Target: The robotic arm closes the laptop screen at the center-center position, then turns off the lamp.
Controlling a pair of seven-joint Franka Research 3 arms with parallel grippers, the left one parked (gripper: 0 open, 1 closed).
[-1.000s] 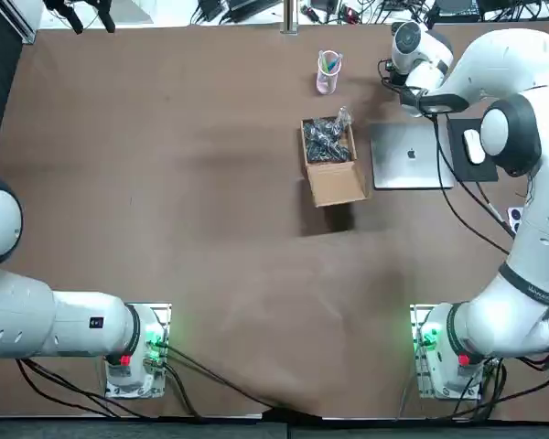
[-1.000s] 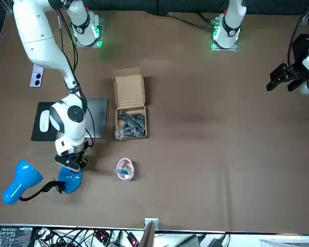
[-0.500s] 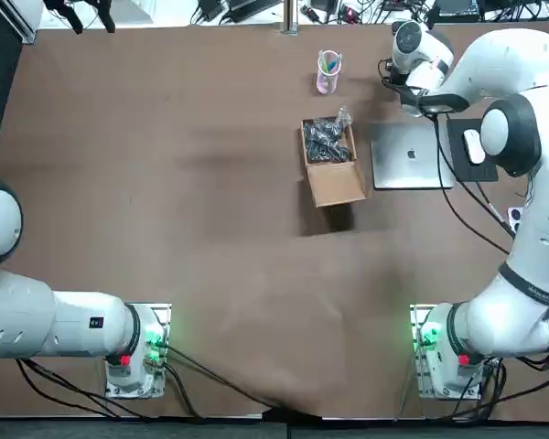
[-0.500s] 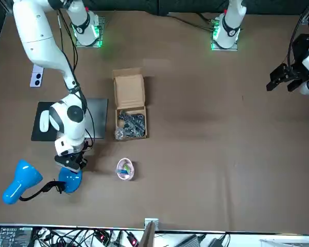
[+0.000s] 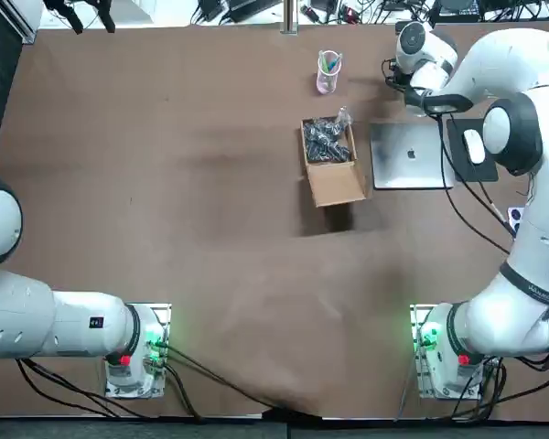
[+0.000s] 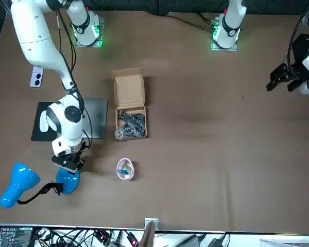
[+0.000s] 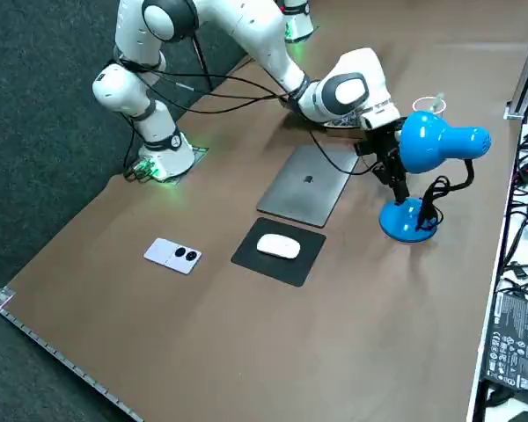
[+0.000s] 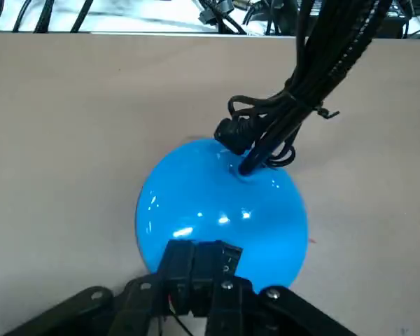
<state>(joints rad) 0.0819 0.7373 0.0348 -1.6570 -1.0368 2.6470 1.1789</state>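
The right gripper [image 6: 67,163] is at the far right of the table [image 5: 165,183], lowered over the lamp [image 7: 418,176]. Its jaws are clenched with nothing between them. In the wrist view the two black fingers [image 8: 178,260] lie side by side, with their tips at the edge of the lamp's round blue base [image 8: 222,199]. Whether the tips press on the base or hover just above it cannot be told.

The lamp stands upright on that base. A black neck [image 8: 301,77], with a cord wound about it, rises from near the far edge of the base. The blue head [image 6: 14,184] leans out to the right of the base, well clear of the gripper. Whether the lamp is lit cannot be told.

The laptop [image 5: 412,155] lies shut and flat with its logo up, in the far right part of the table. It is just nearer the robot than the gripper and apart from it.

To the laptop's left, just beside it, stands a cardboard box [image 5: 331,160] with its flaps open and a tangle of dark bits in its far half. Farther off than the box is a pink cup [image 5: 328,71] holding a few thin sticks.

To the laptop's right lies a black pad [image 7: 277,255] with a white mouse [image 7: 279,247] on it. A pale phone [image 7: 173,256] lies flat, nearer than the pad and close to the table's right edge.
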